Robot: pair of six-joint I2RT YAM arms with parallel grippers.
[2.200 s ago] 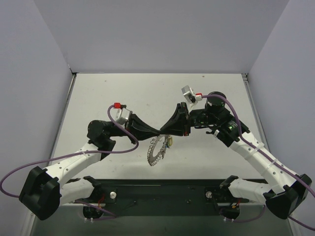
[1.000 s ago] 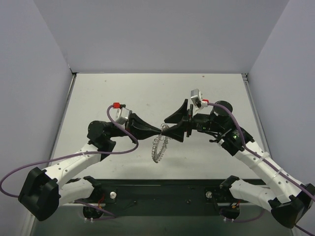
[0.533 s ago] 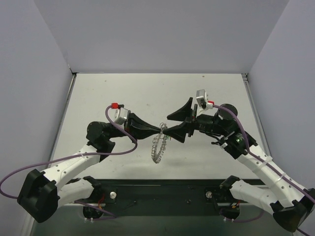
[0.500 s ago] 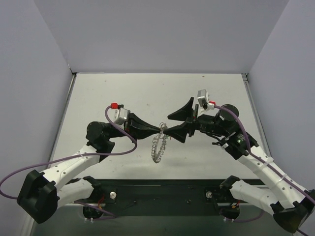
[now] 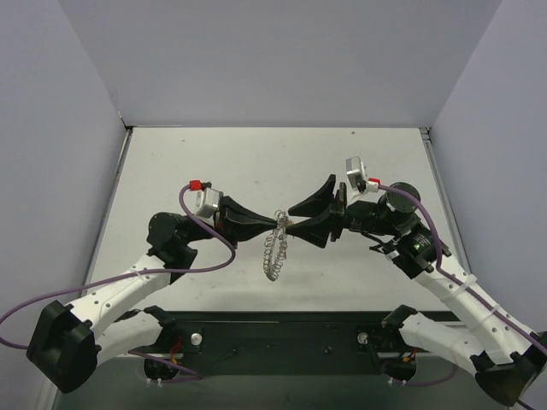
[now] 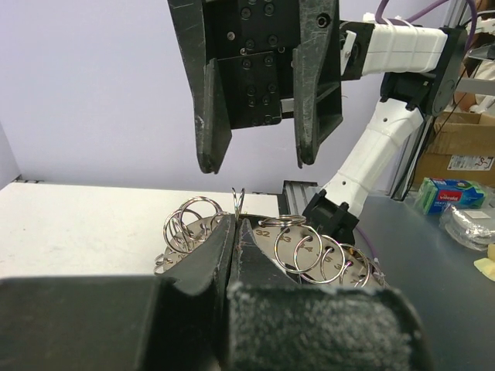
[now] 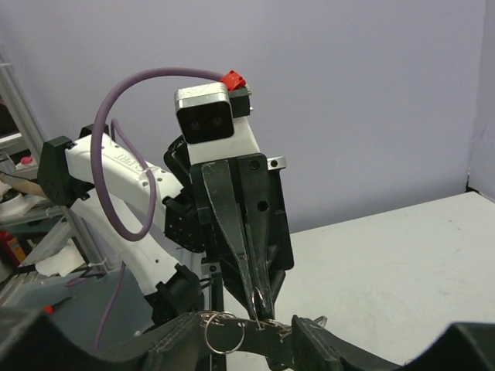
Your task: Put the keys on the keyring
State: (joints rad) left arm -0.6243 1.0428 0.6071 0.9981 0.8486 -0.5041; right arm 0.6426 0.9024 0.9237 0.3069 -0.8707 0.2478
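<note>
Your left pincer is pressed flat together. Its fingertips pinch the top of the keyring, which hangs limp below them over the table. From the left wrist you see small split rings bunched on the loop just behind the tips. Your right pincer faces the left one tip to tip, part open and holding nothing. Its two fingers stand either side of the left tips. From the right wrist, a few rings lie between its own fingers, just under the left pincer. You cannot tell whether the loop's low end touches the table.
</note>
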